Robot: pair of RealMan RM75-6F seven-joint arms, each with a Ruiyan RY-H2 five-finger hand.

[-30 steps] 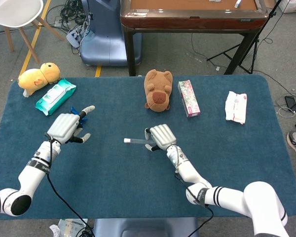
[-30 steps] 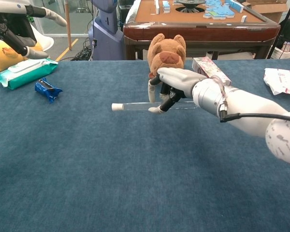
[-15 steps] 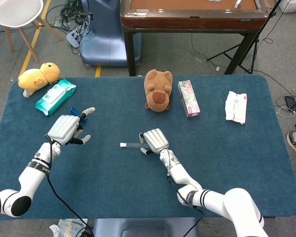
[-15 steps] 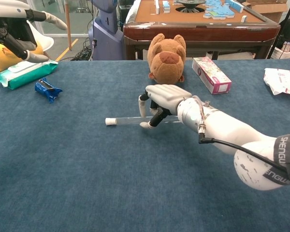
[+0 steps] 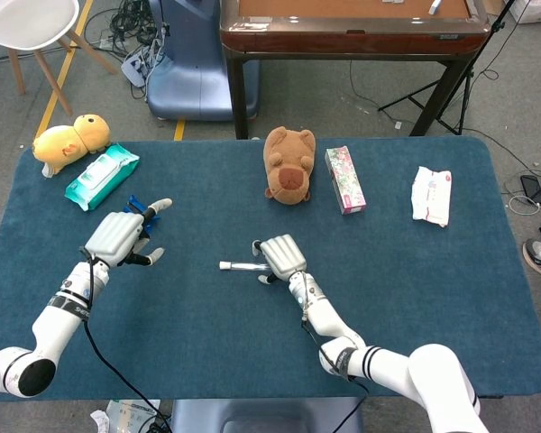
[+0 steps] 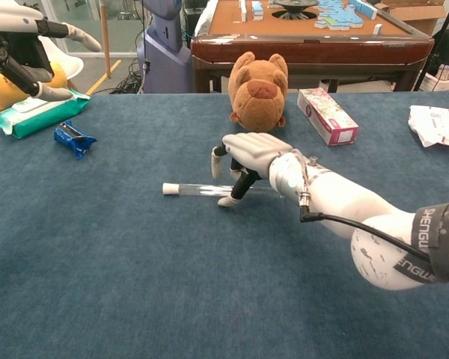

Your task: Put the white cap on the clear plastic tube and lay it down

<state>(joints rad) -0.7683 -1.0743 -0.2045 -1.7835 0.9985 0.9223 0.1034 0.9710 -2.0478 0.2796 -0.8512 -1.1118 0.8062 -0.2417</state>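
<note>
The clear plastic tube [image 5: 242, 266] [image 6: 198, 190] lies level on the blue table cloth [image 5: 198, 343], left of centre. Its white cap [image 5: 224, 265] [image 6: 169, 189] is on the end that points to the left. My right hand [image 5: 282, 257] [image 6: 254, 153] arches over the tube's right half and is letting go of it, the thumb and fingers opening; that half is hidden under the hand. My left hand [image 5: 117, 236] [image 6: 19, 37] hovers over the table's left side, fingers apart, holding nothing.
A brown plush [image 5: 288, 164] and a patterned box [image 5: 344, 179] sit just behind the right hand. A white packet [image 5: 431, 195] lies at the far right. A wipes pack [image 5: 101, 176], a yellow plush [image 5: 70, 137] and a blue wrapper [image 6: 73, 137] are near the left hand.
My right hand has moved left and down with the capped tube, which now rests on the cloth. The left hand has barely shifted.
</note>
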